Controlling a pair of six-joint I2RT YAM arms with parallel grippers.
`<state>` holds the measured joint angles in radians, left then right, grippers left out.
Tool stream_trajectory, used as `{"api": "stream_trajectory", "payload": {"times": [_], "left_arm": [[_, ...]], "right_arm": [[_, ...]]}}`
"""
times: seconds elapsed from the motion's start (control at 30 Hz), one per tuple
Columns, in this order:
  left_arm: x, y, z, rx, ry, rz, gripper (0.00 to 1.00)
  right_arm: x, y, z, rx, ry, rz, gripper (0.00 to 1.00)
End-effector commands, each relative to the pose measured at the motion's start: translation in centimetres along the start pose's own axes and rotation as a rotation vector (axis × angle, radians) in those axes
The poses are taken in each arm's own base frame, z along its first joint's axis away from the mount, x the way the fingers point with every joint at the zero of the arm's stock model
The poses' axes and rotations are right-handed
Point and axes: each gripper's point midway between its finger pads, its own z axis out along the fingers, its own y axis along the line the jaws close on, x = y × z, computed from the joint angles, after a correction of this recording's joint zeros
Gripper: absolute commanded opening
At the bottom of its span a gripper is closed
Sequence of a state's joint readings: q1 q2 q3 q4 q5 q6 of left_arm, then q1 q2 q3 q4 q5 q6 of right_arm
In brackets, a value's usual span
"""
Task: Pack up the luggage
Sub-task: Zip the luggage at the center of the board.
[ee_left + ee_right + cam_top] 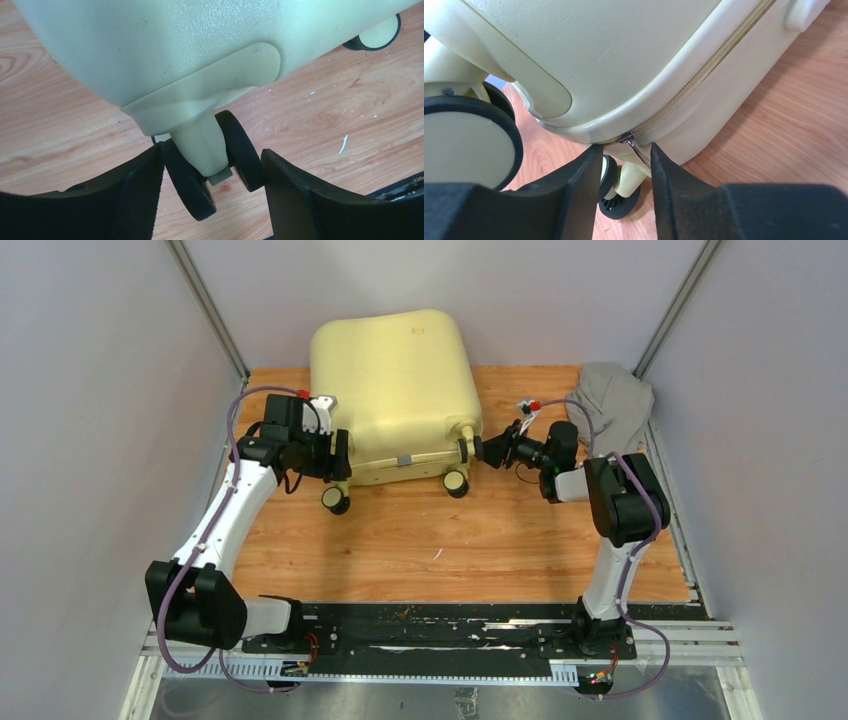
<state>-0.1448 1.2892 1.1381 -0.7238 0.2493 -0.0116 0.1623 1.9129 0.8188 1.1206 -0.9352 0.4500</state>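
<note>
**hinge_hank:** So, the luggage (395, 380) lies flat on the counter (450, 550), pale shell facing up, with its wheels on the side towards the arm bases. The grey cloth (612, 400) is bunched up off the luggage's far right corner and isn't touching it.

**castor_kev:** Yep, and it looks shut too. The zipper (704, 75) is closed along the whole stretch the right wrist view shows. What are the left jaws doing?

**hinge_hank:** They're at the luggage's left wheel corner, spread wide and straddling the left caster (200, 145). Its cream stem and twin black tyres sit between the two fingers (135, 200). One finger looks like it's brushing a tyre, and the other has a sliver of counter showing between it and the tyre. So the jaws are around the caster but not clamped on it.

**castor_kev:** The right jaws are at the opposite wheel corner of the luggage, just past the right caster (456, 481). They're roughly half open. The little metal zipper pull (634, 146) hangs down from the seam into the gap, closer to one finger than the other. Whether it's touching that finger is hard to tell, but it isn't pinched.

**hinge_hank:** Agreed. Neither pair of jaws is holding anything.
</note>
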Motion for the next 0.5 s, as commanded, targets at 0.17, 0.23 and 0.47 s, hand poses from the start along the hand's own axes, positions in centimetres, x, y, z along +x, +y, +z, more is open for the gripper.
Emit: {"api": "stream_trajectory", "payload": {"times": [0.17, 0.23, 0.47], "left_arm": [[-3.8, -1.1, -1.3, 0.097, -0.112, -0.012, 0.35], [-5.0, -1.6, -2.2, 0.115, -0.152, 0.003, 0.19], [-6.5, -2.6, -3.9, 0.145, -0.215, 0.028, 0.0]], "right_arm": [[-1.8, -0.8, 0.9, -0.016, -0.092, -0.069, 0.24], [-1.7, -0.8, 0.8, -0.015, -0.094, -0.073, 0.2], [-1.5, 0.2, 0.3, -0.036, -0.116, -0.052, 0.0]]}}
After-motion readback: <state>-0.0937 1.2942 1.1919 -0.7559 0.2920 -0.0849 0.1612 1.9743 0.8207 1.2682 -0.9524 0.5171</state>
